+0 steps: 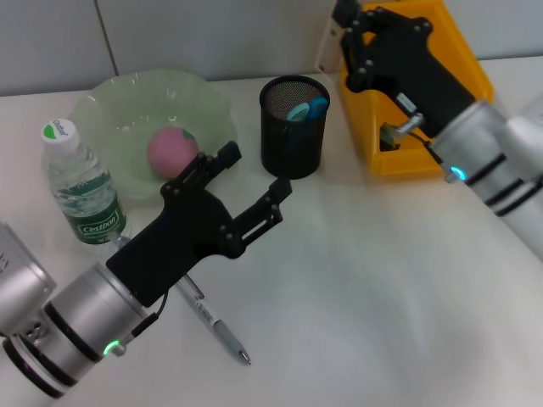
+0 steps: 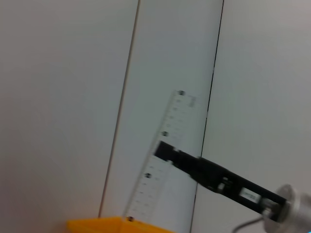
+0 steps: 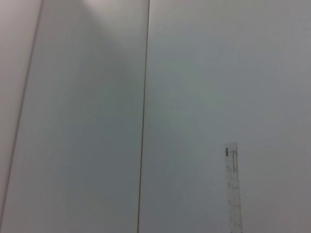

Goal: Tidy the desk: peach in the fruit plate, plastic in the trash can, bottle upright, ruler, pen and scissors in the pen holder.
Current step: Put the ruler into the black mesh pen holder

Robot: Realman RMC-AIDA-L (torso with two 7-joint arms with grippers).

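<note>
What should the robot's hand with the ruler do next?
Probably carry the ruler over to the black pen holder and lower it in. The right gripper holds the ruler up by the yellow trash can, not yet above the holder, which stands beside the can.

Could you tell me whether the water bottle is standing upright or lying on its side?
Upright: the water bottle stands on its base beside the fruit plate, cap on top.
</note>
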